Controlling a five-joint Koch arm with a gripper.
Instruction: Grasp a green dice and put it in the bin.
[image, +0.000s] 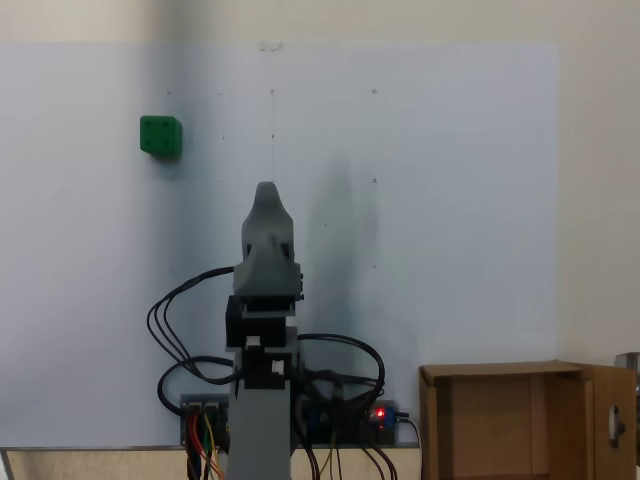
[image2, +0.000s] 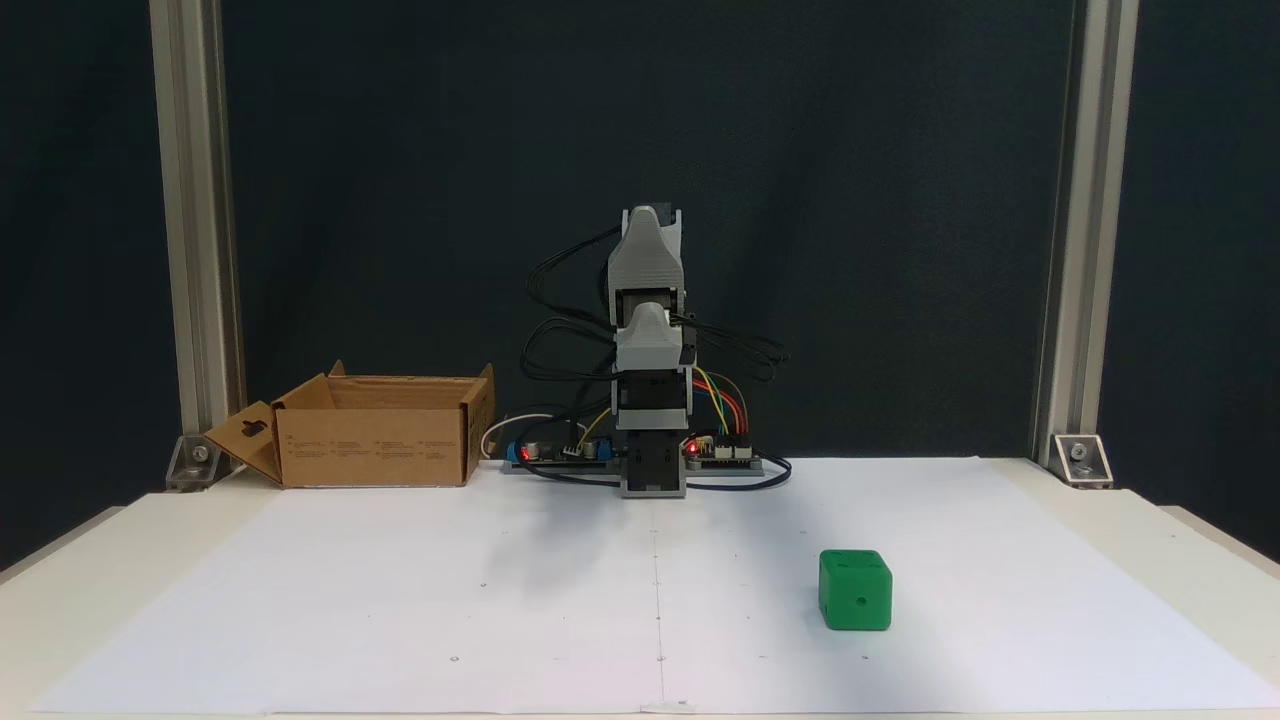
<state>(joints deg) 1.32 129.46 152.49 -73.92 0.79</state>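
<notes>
The green dice (image: 160, 135) (image2: 855, 590) lies alone on the white paper. In one fixed view it is at the far upper left, in the other at the front right. The grey arm is folded up over its base, with my gripper (image: 265, 195) (image2: 648, 318) held above the table, its jaws part open and nothing in them. The dice is well away from the gripper, off to one side. The bin (image: 500, 372) (image2: 375, 445), a brown cardboard box with open flaps, stands beside the arm's base on the side opposite the dice.
Cables and small circuit boards (image2: 720, 452) with red lights surround the arm's base. Aluminium frame posts (image2: 195, 230) rise at the table's back corners. White paper (image2: 500, 600) covers the table between the base, the dice and the bin.
</notes>
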